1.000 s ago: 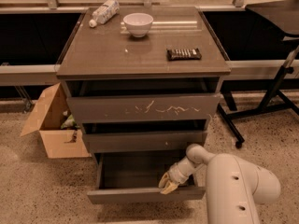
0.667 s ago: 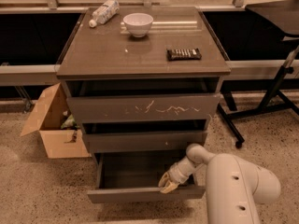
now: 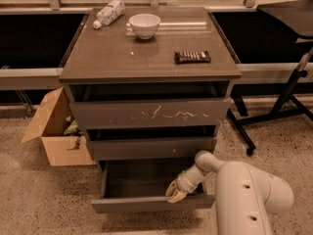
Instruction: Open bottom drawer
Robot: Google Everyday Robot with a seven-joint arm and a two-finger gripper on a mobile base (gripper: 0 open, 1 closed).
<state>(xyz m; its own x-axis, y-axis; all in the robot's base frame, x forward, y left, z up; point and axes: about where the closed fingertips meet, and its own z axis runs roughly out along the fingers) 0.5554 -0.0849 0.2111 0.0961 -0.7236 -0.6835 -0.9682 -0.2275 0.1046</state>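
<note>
The bottom drawer [image 3: 146,204] of the dark grey-brown cabinet is pulled out, and its empty inside shows. Its plain front panel runs along the lower edge. My gripper [image 3: 175,193] reaches down from the white arm [image 3: 244,199] at the lower right. Its yellowish fingertips sit at the top edge of the drawer front, right of centre, one inside the drawer and one outside. The middle drawer [image 3: 151,148] and the scratched top drawer [image 3: 151,112] stand only slightly out.
On the cabinet top are a white bowl [image 3: 144,24], a lying plastic bottle [image 3: 108,12] and a dark bar-shaped pack [image 3: 192,57]. An open cardboard box [image 3: 51,131] stands on the floor at the left. A black stand's legs [image 3: 274,116] are at the right.
</note>
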